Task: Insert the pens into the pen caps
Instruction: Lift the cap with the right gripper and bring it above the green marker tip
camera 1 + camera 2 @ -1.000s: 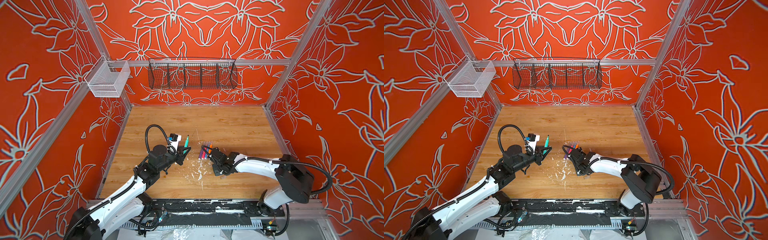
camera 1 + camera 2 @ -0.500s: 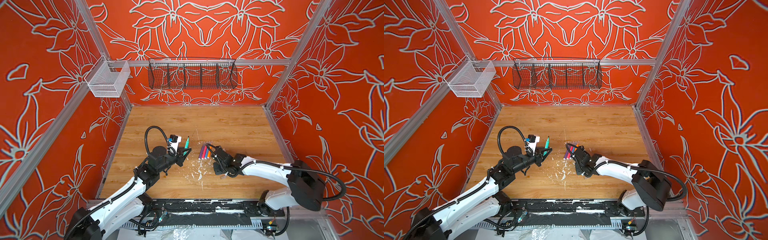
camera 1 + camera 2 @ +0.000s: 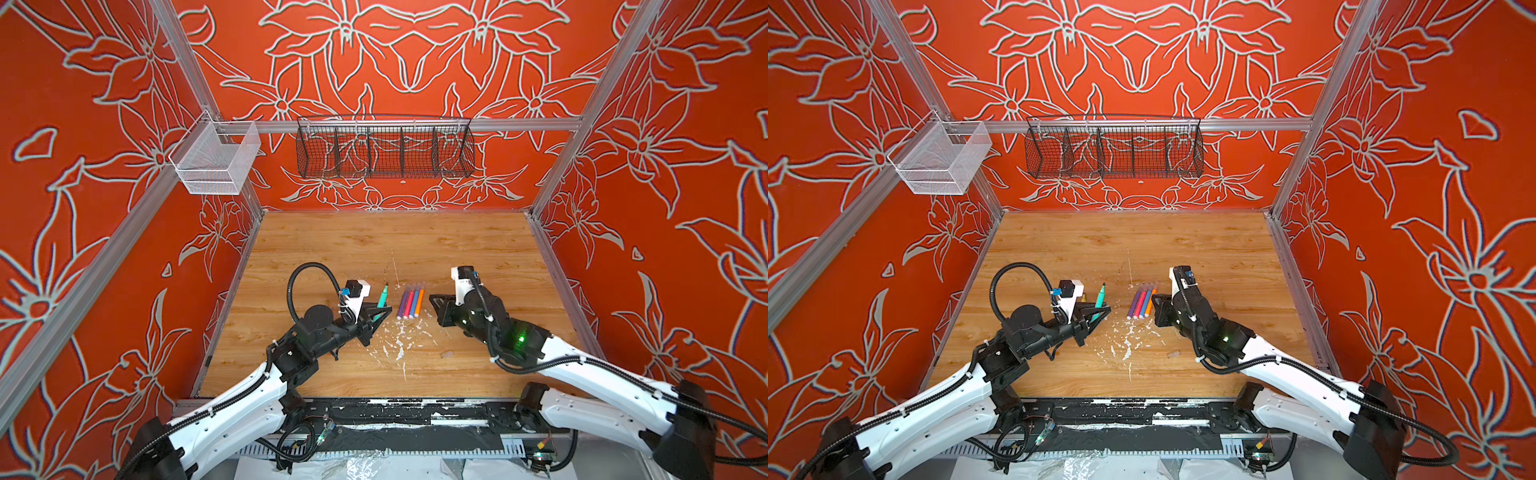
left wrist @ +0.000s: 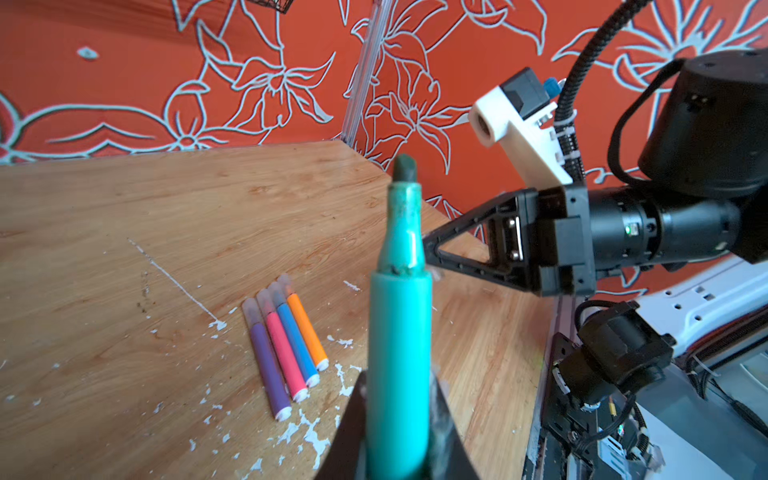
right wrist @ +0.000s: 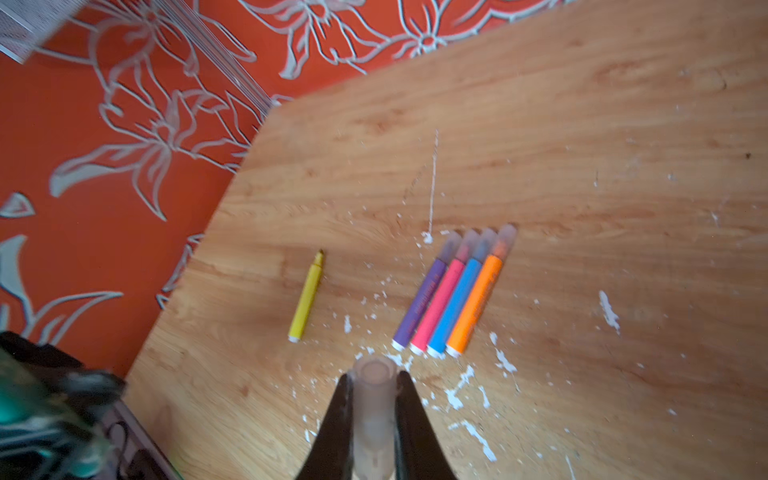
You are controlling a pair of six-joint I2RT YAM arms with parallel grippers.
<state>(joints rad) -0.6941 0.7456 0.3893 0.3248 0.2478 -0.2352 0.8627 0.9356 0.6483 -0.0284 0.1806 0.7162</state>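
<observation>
My left gripper [image 3: 384, 309] [image 4: 397, 390] is shut on the green pen [image 3: 382, 296] [image 4: 399, 332], whose bare dark tip points up and away. My right gripper [image 3: 432, 297] [image 5: 374, 378] is shut on a translucent pen cap [image 5: 374, 399], open end outward, and hangs right of the pens. Purple [image 5: 419, 307], pink [image 5: 436, 309], blue [image 5: 455, 309] and orange [image 5: 476, 309] pens lie capped side by side between the grippers, in both top views [image 3: 410, 304] [image 3: 1143, 304]. An uncapped yellow pen [image 5: 306, 301] lies left of them, almost hidden in the top views.
White paint flecks [image 3: 399, 338] spot the wooden table [image 3: 395, 245] in front of the pens. A small pale piece [image 3: 446, 354], perhaps a cap, lies near my right arm. A black wire basket [image 3: 384, 149] and a white mesh bin [image 3: 214, 164] hang on the orange walls.
My right arm has swung its elbow out to the right and lifted and turned its gripper beside the pen row. The left arm and green pen have barely moved.
</observation>
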